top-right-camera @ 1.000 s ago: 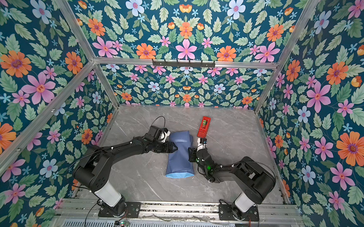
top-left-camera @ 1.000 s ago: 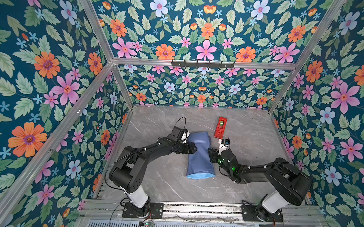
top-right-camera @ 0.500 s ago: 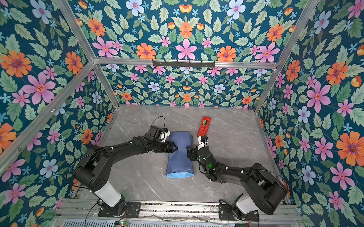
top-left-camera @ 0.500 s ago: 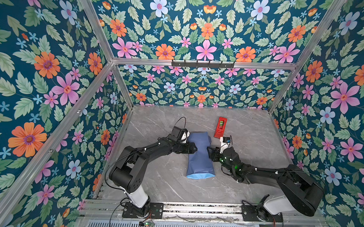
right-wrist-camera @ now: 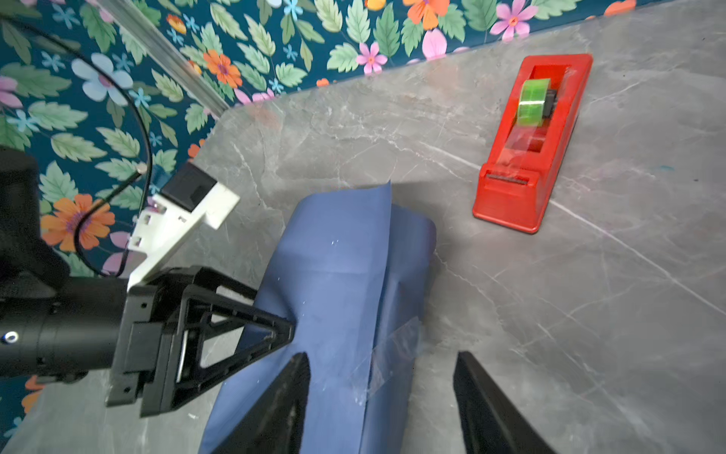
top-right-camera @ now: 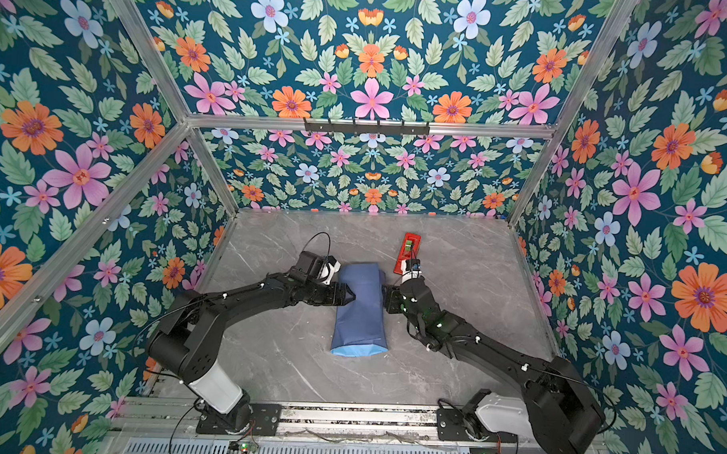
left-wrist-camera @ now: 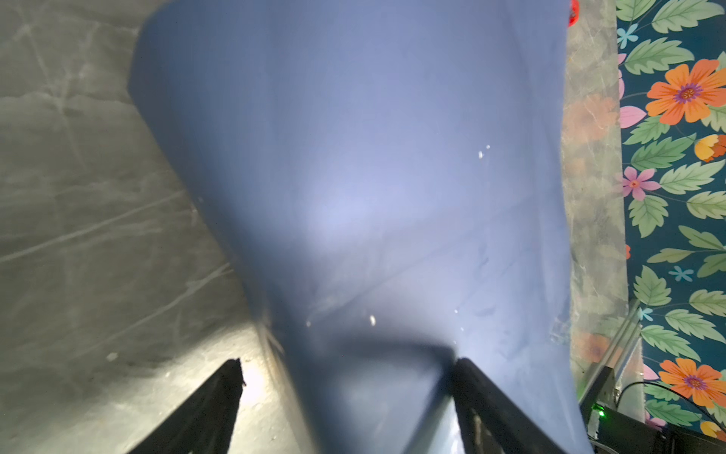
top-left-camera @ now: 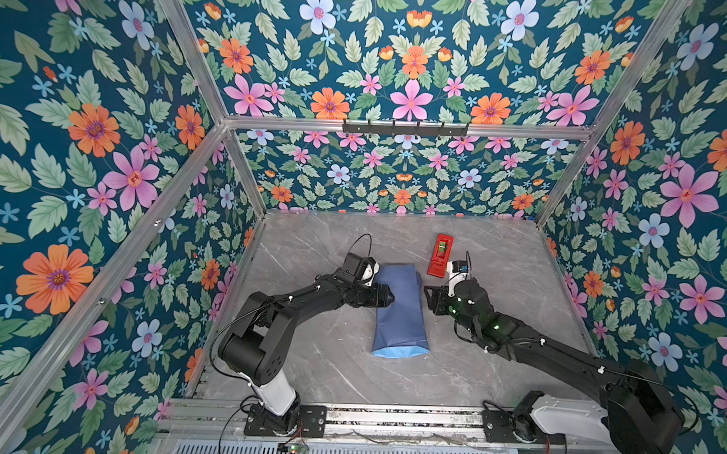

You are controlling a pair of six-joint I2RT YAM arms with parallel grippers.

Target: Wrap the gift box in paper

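The paper (top-left-camera: 400,321) (top-right-camera: 360,319) lies mid-table as a slate-blue tube, with its light-blue face showing at the near end. The gift box is hidden inside it. A clear tape strip (right-wrist-camera: 389,350) crosses the paper's (right-wrist-camera: 334,275) seam. My left gripper (top-left-camera: 390,297) (top-right-camera: 352,297) (left-wrist-camera: 347,369) is open and straddles the paper's (left-wrist-camera: 373,177) left edge. One of its fingers (right-wrist-camera: 283,328) presses on the top, and the other is over the table. My right gripper (top-left-camera: 428,299) (top-right-camera: 386,297) (right-wrist-camera: 381,363) is open at the paper's right side, over the taped seam, holding nothing.
A red tape dispenser (top-left-camera: 440,255) (top-right-camera: 406,254) (right-wrist-camera: 526,157) with a green roll stands just behind the right gripper. The grey marble table (top-left-camera: 328,360) is closed in by floral walls on three sides. An aluminium rail runs along its front.
The right arm's elbow has dropped outward to the lower right, and its jaws stand wider apart than a second ago. The left arm and the paper have not moved.
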